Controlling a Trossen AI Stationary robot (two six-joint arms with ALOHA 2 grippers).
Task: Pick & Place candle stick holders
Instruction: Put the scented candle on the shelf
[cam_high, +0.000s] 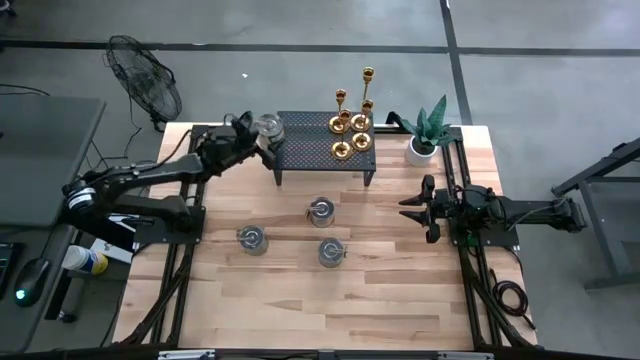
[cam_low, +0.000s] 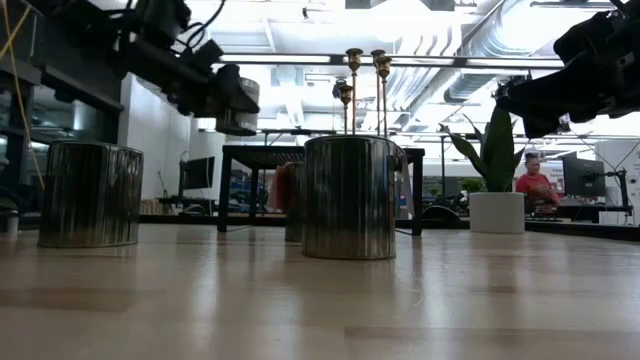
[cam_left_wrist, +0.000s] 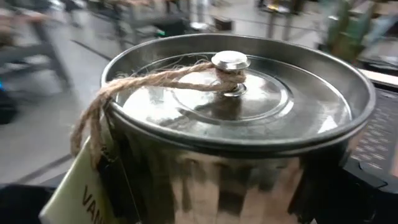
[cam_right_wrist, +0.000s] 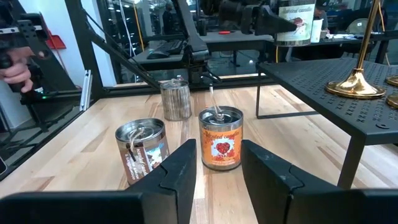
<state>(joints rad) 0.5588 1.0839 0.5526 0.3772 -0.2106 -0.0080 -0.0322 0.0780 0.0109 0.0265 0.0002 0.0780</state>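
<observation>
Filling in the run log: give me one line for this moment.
left end effector: holds candle tin at rack edge | right end effector: open, waiting | candle stick holders: on rack | three tins: on table

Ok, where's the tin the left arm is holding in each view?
High: tin in the left gripper, at the rack's left end.
Low: upper left, in the air.
Left wrist: fills the picture.
Right wrist: top, right of centre.
Landmark: the black rack, in all four.
Right gripper waits open, table's right.
</observation>
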